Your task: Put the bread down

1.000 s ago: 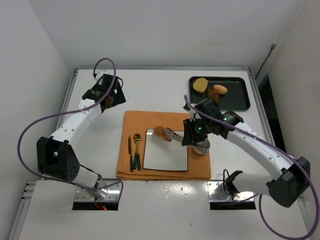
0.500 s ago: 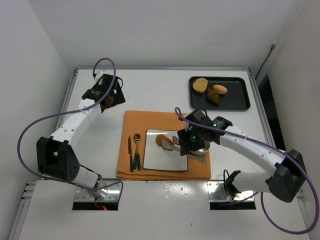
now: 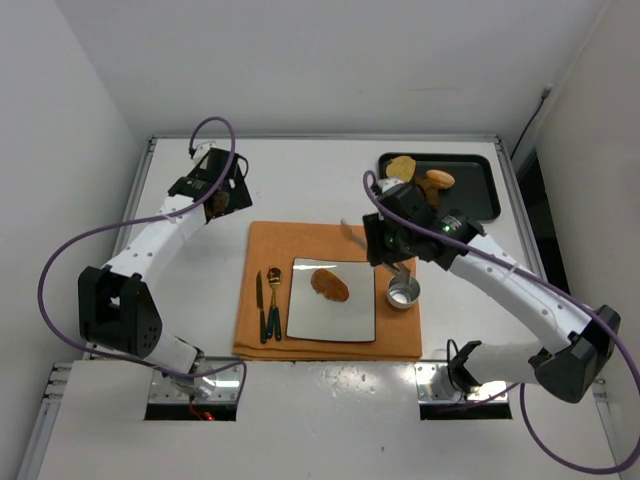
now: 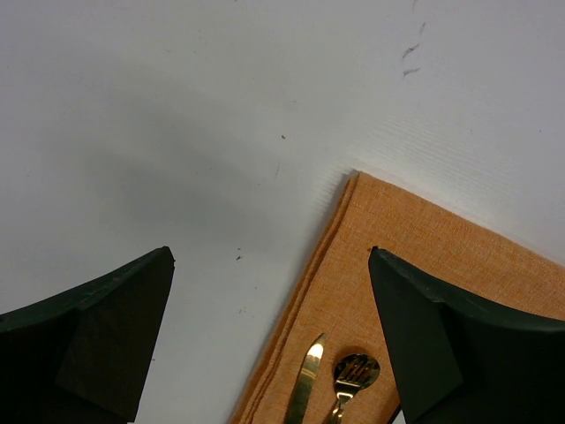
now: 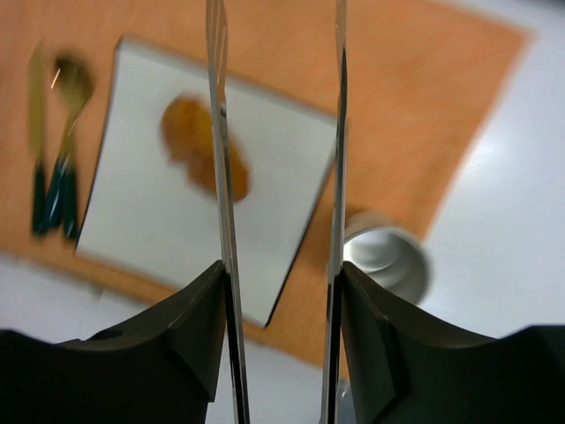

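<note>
Jaws on both grippers stand apart but only the left gripper is empty: the right gripper (image 5: 277, 18) holds metal tongs, 2 thin parallel blades with a clear gap between them, hanging above the far part of the placemat, and the left gripper (image 4: 272, 265) has its 2 dark fingers spread wide above bare table beyond the placemat's far left corner; the white table (image 3: 300, 190) carries everything; an orange placemat (image 3: 300, 240) lies on it, in front of the 2 arm bases; a black tray (image 3: 472, 203) sits at the far right, apart from the placemat, with a tan round slice (image 3: 401, 168) and a pale bun (image 3: 438, 179) on it; a square white plate (image 3: 330, 318) rests in the middle of the placemat; a small metal cup (image 3: 403, 293) stands upright on the placemat just beside the plate's right edge; the bread (image 3: 329, 284), orange-brown and oval, lies flat on the plate's far half, touched by neither gripper; left of the plate, a knife (image 3: 259, 305) and a spoon (image 3: 274, 298) lie side by side on the placemat, dark handles toward the arms.
</note>
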